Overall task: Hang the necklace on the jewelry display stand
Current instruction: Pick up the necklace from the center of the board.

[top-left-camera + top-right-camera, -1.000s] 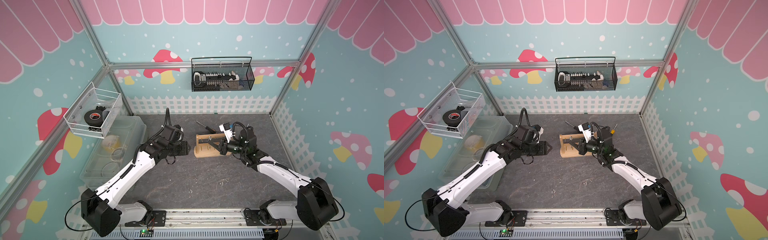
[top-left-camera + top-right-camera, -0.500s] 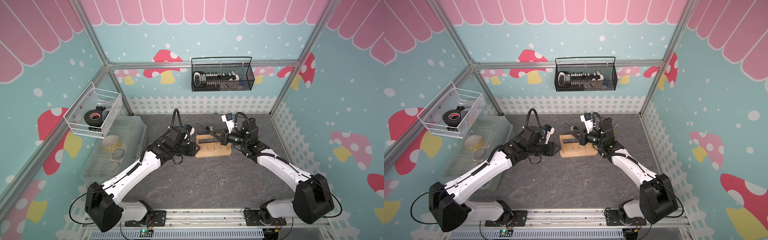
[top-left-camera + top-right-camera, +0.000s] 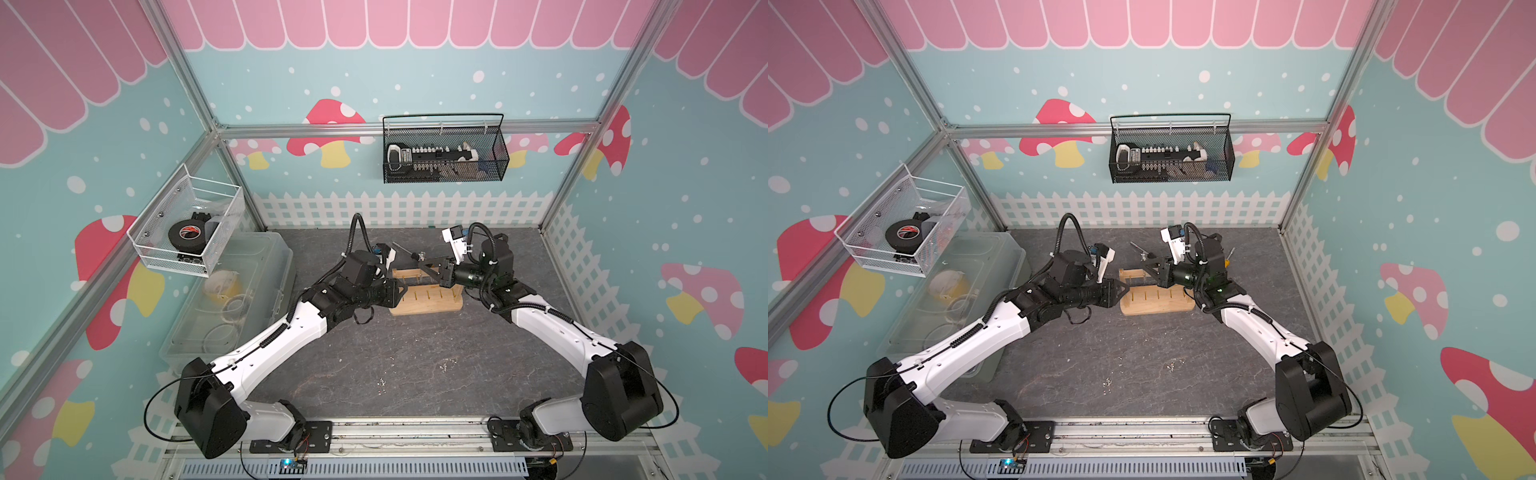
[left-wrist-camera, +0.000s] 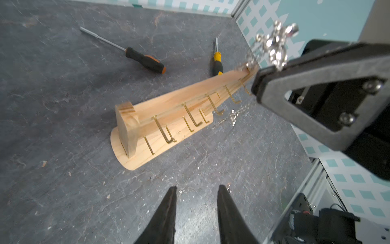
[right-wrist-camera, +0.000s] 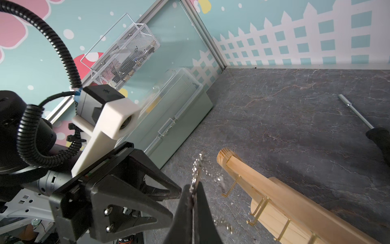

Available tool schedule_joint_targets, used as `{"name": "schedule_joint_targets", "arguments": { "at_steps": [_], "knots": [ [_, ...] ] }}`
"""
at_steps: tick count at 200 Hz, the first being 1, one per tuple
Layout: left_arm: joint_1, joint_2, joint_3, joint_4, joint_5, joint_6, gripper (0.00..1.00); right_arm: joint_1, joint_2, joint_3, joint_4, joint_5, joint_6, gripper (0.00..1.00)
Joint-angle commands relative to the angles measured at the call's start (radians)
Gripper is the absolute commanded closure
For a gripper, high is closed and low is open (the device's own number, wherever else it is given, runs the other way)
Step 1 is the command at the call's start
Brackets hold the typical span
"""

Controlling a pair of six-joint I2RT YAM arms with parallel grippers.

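Our right pincer (image 5: 193,190) is closed fully on the necklace (image 5: 196,166), a silver chain of small beads. Its loose lengths dangle, blurred, from the pinched fingertips. In both top views this pincer reaches in from 3 o'clock and hangs above the upper bar of the jewelry display stand (image 3: 432,306), so the necklace is in the air just beside that bar. We cannot tell whether the chain touches the wood or any gold peg.

Our left pincer (image 4: 197,187) is partly open and grips nothing. It hovers near the stand's 9 o'clock end, pointing toward 3 o'clock, apart from the wood.

The stand is upright on the dark bench (image 3: 415,365), a little toward 12 o'clock from the middle, with its long side running from 9 to 3. Behind it, at 12 o'clock, lies a black-and-orange screwdriver (image 4: 145,61), and toward 1 o'clock a yellow-and-black screwdriver (image 4: 217,63). At the bench's 9 o'clock edge we see a clear lidded box (image 3: 232,299).
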Motion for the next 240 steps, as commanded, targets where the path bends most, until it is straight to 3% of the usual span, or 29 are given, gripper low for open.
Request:
{"name": "schedule_joint_targets", "arguments": {
  "at_steps": [1,79,177,240],
  "knots": [
    [-0.008,0.016,0.032,0.076,-0.025,0.021,0.67,0.002,-0.019,0.009,0.023,-0.016,0.033,0.99],
    [-0.032,0.049,0.055,0.156,-0.049,0.058,0.7,0.032,-0.037,0.011,0.02,-0.015,0.056,0.98],
    [-0.069,0.028,0.031,0.165,-0.17,0.116,0.73,0.065,-0.057,0.009,0.022,-0.009,0.073,0.98],
    [-0.073,-0.004,0.018,0.149,-0.136,0.136,0.72,0.065,-0.057,0.01,-0.008,0.021,0.05,0.98]
  ]
}}
